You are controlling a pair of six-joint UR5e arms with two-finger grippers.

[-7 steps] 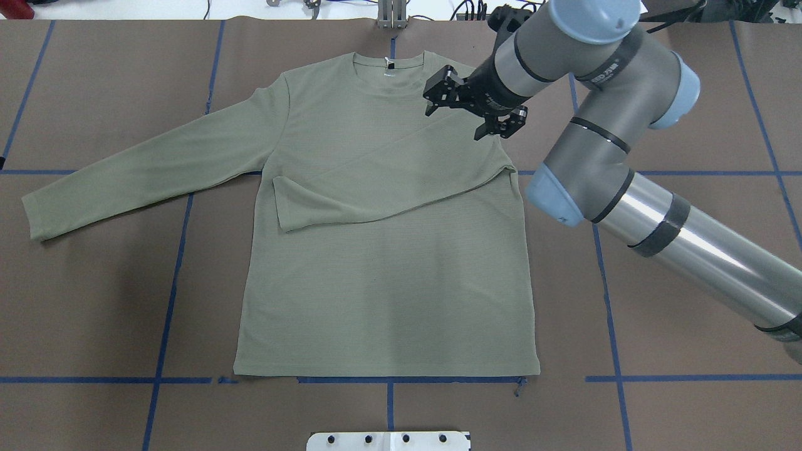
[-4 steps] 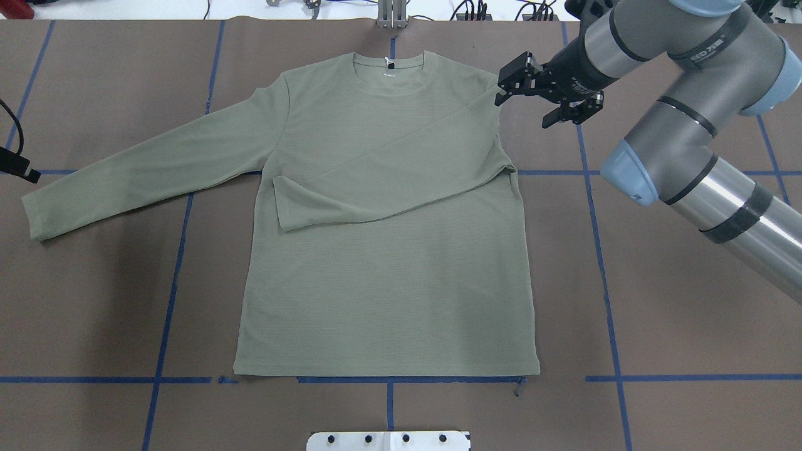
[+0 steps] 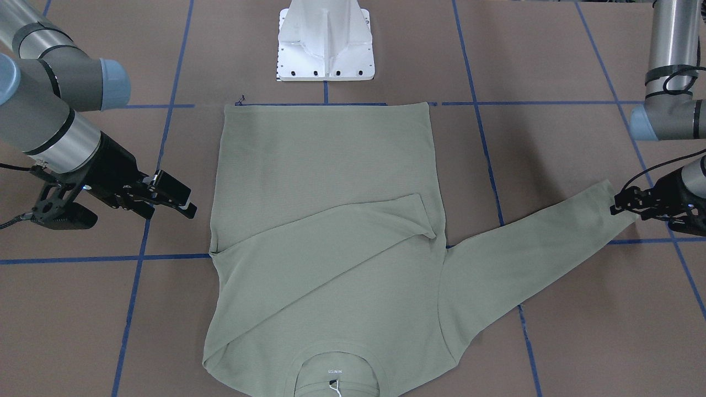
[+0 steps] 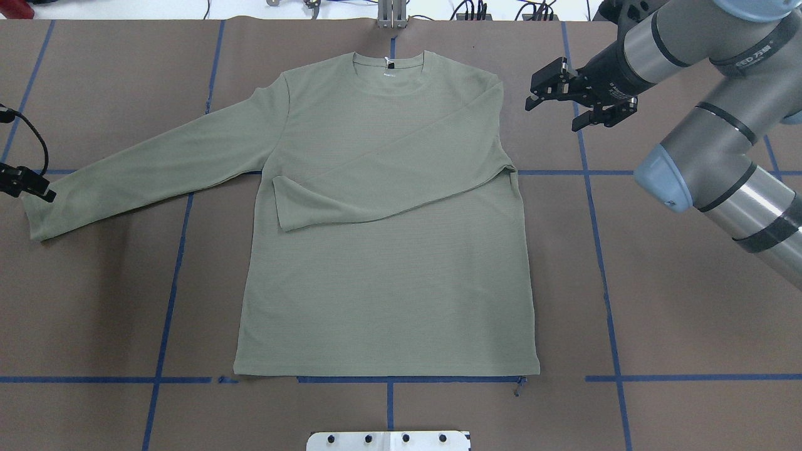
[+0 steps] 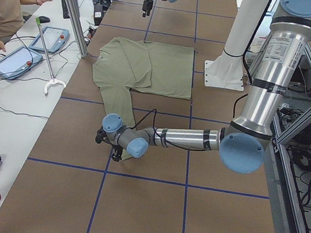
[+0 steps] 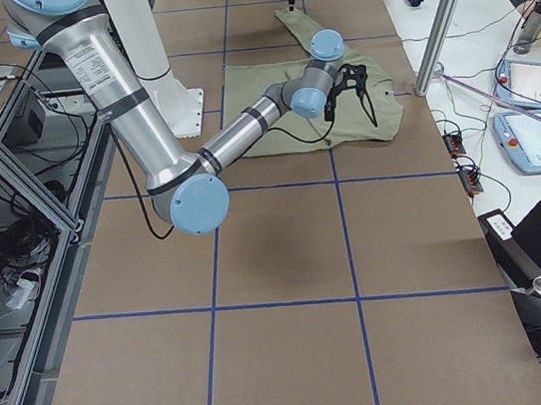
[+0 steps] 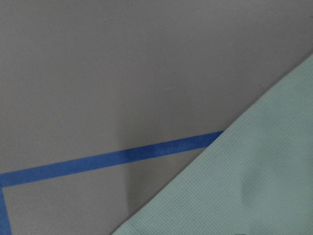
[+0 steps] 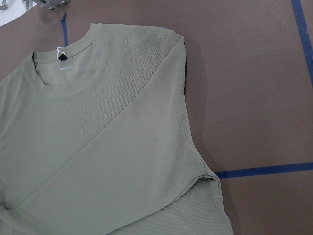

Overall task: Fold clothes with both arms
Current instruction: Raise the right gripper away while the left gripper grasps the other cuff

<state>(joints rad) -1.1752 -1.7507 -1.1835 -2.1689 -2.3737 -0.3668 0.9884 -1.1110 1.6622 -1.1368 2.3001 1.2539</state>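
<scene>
Shirt (image 4: 388, 282) of ribbed sage-green knit lies flat; right fingers (image 3: 174, 188) spread empty; left fingers (image 4: 34, 186) at cuff (image 4: 39, 220), grip indiscernible.

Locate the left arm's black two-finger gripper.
The black left gripper sits at the overhead view's left edge, at the outstretched sleeve's cuff of the sage-green long-sleeved knit shirt.

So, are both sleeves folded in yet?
Only one: the folded sleeve lies across the shirt; the other sleeve is spread out sideways.
</scene>
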